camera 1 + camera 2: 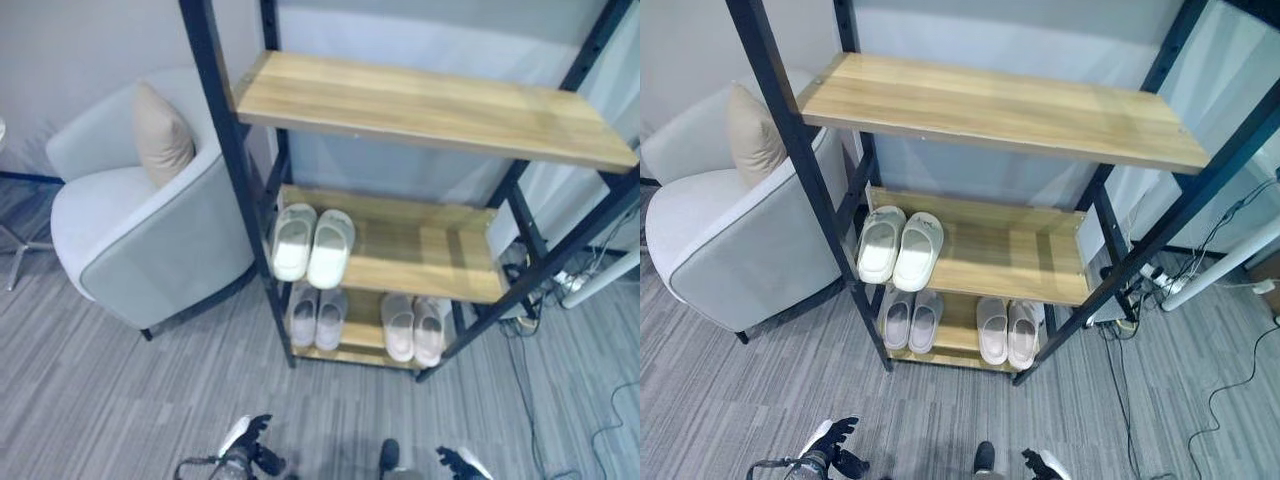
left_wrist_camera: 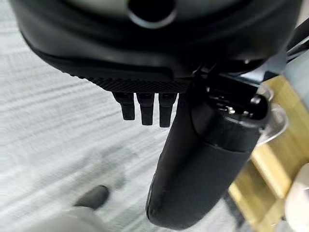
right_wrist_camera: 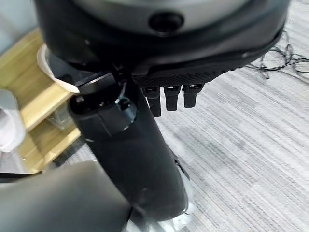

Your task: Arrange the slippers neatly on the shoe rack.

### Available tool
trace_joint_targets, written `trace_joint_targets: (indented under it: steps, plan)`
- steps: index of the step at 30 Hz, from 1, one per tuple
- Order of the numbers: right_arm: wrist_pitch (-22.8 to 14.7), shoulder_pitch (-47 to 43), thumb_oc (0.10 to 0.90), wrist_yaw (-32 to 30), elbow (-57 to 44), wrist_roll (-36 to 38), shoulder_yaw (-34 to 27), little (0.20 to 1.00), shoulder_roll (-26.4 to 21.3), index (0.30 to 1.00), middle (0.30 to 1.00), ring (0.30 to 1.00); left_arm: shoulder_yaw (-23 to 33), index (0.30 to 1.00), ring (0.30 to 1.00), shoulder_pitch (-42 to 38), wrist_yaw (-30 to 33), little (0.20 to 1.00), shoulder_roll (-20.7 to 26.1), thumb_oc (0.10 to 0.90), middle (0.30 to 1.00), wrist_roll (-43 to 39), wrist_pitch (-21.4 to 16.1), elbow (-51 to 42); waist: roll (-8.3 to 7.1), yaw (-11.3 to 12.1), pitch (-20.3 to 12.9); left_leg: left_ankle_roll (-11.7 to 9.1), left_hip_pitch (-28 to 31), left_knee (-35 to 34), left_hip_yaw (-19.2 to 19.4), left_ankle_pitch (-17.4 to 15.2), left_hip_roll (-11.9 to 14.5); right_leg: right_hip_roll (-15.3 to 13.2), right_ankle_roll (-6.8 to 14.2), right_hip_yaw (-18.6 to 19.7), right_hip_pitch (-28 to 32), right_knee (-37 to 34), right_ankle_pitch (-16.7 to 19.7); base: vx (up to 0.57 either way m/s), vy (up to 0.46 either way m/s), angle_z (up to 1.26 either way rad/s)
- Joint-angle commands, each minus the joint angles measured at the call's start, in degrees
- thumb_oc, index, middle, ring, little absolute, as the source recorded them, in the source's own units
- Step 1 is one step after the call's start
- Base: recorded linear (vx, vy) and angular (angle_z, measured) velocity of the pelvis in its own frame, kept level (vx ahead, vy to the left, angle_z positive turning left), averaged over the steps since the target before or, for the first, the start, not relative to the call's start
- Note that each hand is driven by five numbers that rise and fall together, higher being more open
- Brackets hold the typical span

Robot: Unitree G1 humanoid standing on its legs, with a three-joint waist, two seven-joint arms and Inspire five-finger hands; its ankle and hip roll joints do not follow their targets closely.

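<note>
Left hand (image 2: 145,104) and right hand (image 3: 169,96) hang relaxed, fingers straight, holding nothing. Smooth rounded slippers (image 1: 313,245) sit paired on the rack (image 1: 420,105), wooden shelves in black metal.

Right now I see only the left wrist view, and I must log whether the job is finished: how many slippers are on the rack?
Observer: Three pairs. A white pair lies side by side at the left end of the middle shelf of the shoe rack.
Operator: And the others?
Observer: Both are on the bottom shelf, a left pair and a right pair, toes pointing outward.
Operator: Is the right hand holding anything?
Observer: No. The right hand hangs over the floor with relaxed fingers and holds nothing.
Operator: What is beside the rack?
Observer: A grey armchair with a beige cushion, on the robot's left.
</note>
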Motion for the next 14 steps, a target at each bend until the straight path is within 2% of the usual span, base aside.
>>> trace_joint_targets:
  steps: [1,2,7,14]
  plan:
    - [-0.52,-3.23,0.800,-0.96,-2.92,-0.64,0.56,0.900,-2.87,0.900,0.900,0.900,0.54,0.900,0.900,-0.25,-0.21,0.900,-0.44,0.800,0.900,0.90,-0.98,-0.81,2.30,2.43,0.63,-0.34,-0.02,-4.19,-3.22,0.41,0.77,7.63,-1.26,3.94,-1.07,8.06,-9.78,-0.15,0.026,-0.11]
    - [-0.36,-2.61,0.800,-0.62,-2.13,-1.30,0.93,0.900,-2.61,0.900,0.900,0.900,1.03,0.900,0.900,0.04,-0.66,0.900,0.03,0.800,0.900,0.75,-0.91,-0.69,2.25,3.59,-0.67,-0.37,-0.73,-4.79,-2.64,1.28,0.97,8.14,-1.38,3.37,1.78,8.52,-12.11,-0.15,0.027,-0.07]
    - [0.06,-2.40,0.800,-0.60,-1.96,-2.46,1.31,0.900,-2.15,0.900,0.900,0.900,1.76,0.900,0.900,0.81,-0.73,0.900,-0.11,0.800,0.900,0.19,-1.05,-0.66,1.25,5.77,-2.98,-1.16,-1.02,-6.27,-0.38,2.47,1.18,7.13,-1.10,-0.01,7.02,1.80,-13.02,-0.06,-0.057,-0.10]
    - [0.24,-1.93,0.800,-0.61,-1.01,-1.05,0.76,0.900,-1.78,0.900,0.900,0.900,0.98,0.900,0.900,0.17,-1.73,0.900,-1.59,0.800,0.900,-0.15,-0.81,-0.35,1.75,4.65,-4.57,-2.32,0.29,-8.96,-0.21,4.28,2.27,9.00,-1.83,1.06,9.84,-3.78,-12.99,-0.02,-0.072,-0.06]
